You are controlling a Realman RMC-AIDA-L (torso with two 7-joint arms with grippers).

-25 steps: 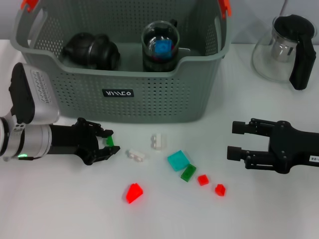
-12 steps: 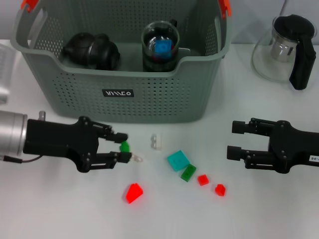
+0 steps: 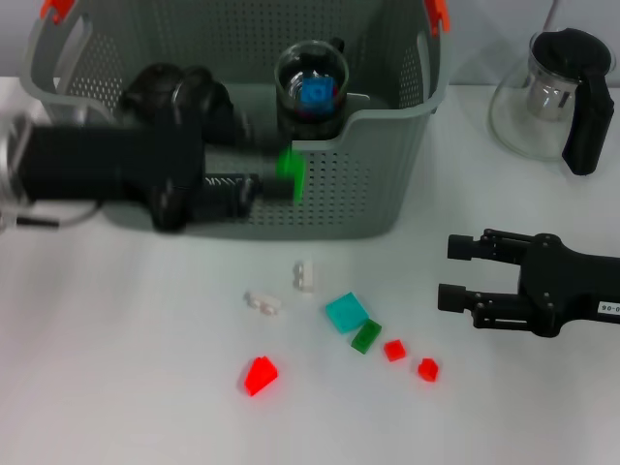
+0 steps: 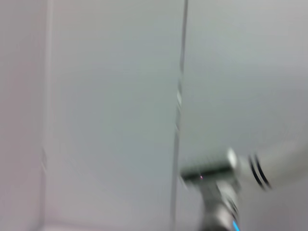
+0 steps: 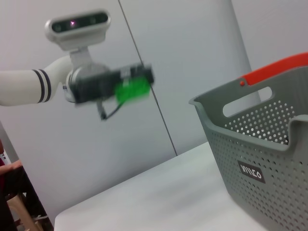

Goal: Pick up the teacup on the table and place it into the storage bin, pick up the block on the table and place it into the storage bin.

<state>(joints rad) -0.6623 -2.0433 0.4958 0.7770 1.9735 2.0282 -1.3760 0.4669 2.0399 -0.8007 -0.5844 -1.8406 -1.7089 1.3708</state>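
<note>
I see the left gripper (image 3: 276, 179) raised at the front wall of the bin (image 3: 387, 184), fingers closed on a green block (image 3: 289, 174). The right gripper (image 3: 463, 273) rests over the counter (image 3: 116, 387), fingers wide apart. The teacup (image 3: 312, 89) stands inside the bin.

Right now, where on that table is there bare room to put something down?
Bare patches: the near left corner, left of the red block, and between the bin and the kettle. The middle is crowded with small blocks; the right gripper fills the right side.
</note>
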